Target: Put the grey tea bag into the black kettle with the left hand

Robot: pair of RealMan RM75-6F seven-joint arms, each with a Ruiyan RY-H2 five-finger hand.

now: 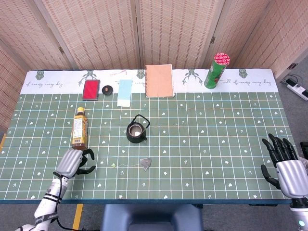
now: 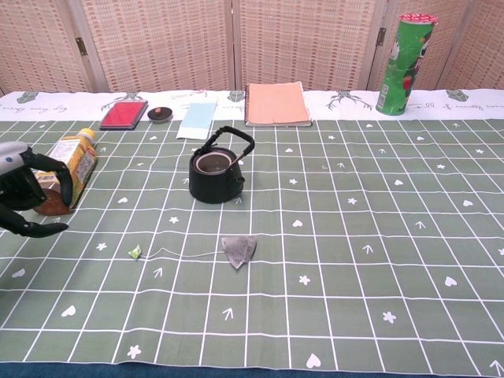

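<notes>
Woven reed screens (image 1: pixel 96 33) behind, green grid-printed tablecloth (image 1: pixel 216 120) across the whole table, white band along the far edge.

1 black kettle (image 1: pixel 136 131), lid off, handle up, near the middle of the cloth. 1 grey tea bag (image 1: pixel 146 163) lying flat just in front of the kettle, apart from it, with 1 thin string running left to 1 small green tag (image 1: pixel 113 165). Untouched by either hand.

1 bottle (image 1: pixel 79 127) with a yellow label, on its side at the left. 1 red case (image 1: pixel 91 89), 1 small dark disc (image 1: pixel 107 88), 1 pale blue card (image 1: pixel 124 92), 1 orange spiral notebook (image 1: pixel 159 80) and 1 green snack tube (image 1: pixel 216 70) with a red lid, lined up along the far edge, the tube upright.

Left hand (image 1: pixel 74 162) above the cloth just in front of the bottle's base, left of the tag, well apart from the tea bag; dark fingers (image 2: pixel 49 167) curved and apart, holding nothing. Right hand (image 1: pixel 288 168) at the near right corner, fingers (image 1: pixel 279 147) spread and straight, holding nothing.
</notes>
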